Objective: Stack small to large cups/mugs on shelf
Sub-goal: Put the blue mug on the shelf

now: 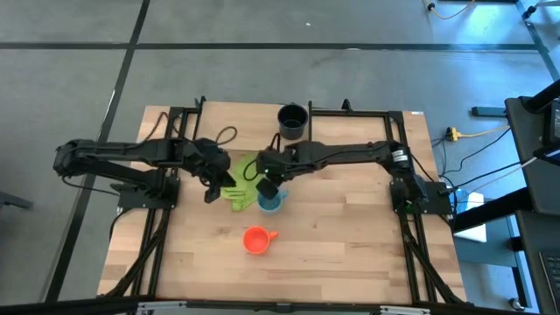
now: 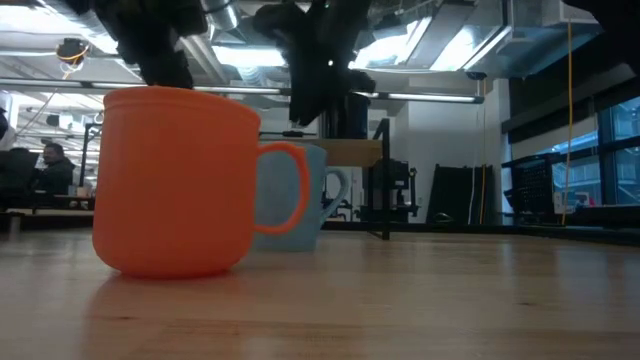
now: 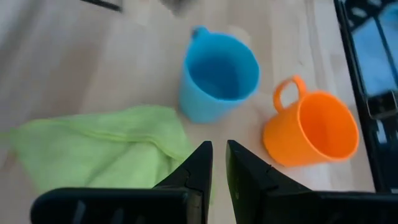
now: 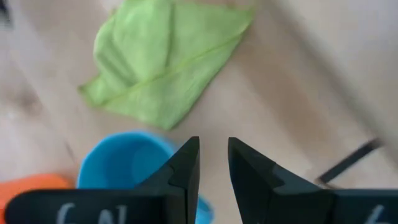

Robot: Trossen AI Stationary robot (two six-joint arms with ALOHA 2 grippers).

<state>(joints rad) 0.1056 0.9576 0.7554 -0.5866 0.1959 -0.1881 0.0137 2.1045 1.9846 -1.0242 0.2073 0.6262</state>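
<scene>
Jaws of both grippers — left (image 3: 218, 163), right (image 4: 214, 163) — narrowly parted, holding nothing.

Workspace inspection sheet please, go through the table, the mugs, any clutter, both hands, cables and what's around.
Surface: light wooden table, bare at the near side.
Job's things: orange mug upright near the front; blue mug upright behind it; dark mug at the far edge. Shelf: only partly visible behind the mugs in the low view.
Clutter: green cloth crumpled beside the blue mug.
Hands: left hand over the cloth, narrow gap between fingers, holding nothing; right hand just above the blue mug, fingers slightly apart, empty.
Cables: black loops on the arms; yellow cable on the floor.
Surroundings: grey floor, equipment at right; person seated far off.
</scene>
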